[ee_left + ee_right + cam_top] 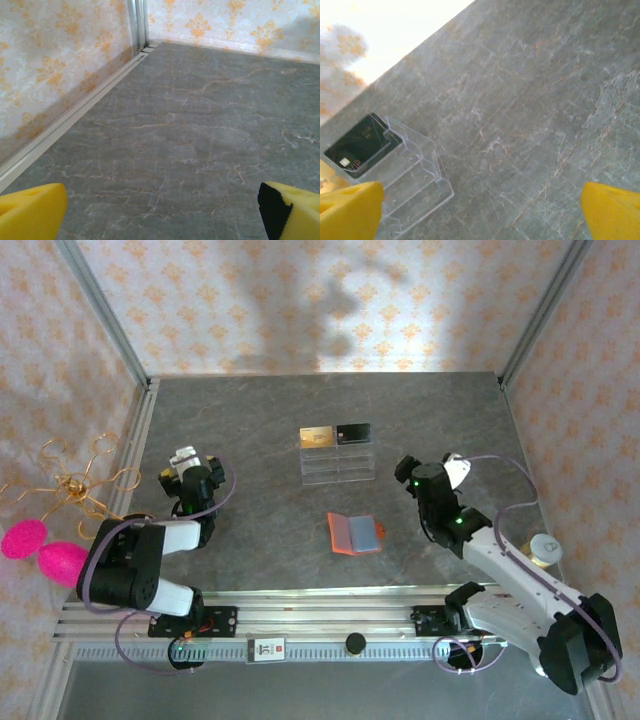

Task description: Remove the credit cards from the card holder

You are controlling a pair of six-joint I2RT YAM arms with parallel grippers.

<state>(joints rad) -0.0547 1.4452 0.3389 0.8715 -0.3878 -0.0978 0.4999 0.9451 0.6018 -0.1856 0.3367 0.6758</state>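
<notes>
Our left pincer (184,457) and right pincer (453,469) gape wide, empty, since we judge the job done: card holder (355,534) open mid counter (262,532), credit cards (316,435) propped in the clear rack (338,471).

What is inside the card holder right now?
The card holder lies open showing grey-blue lining, no card visible on it; anything tucked under the lining is hidden. The gold card and black card sit in the clear rack.

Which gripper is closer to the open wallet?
Right. The right gripper is right of the wallet, slightly farther back; the left gripper is much farther off, on its left.
</notes>
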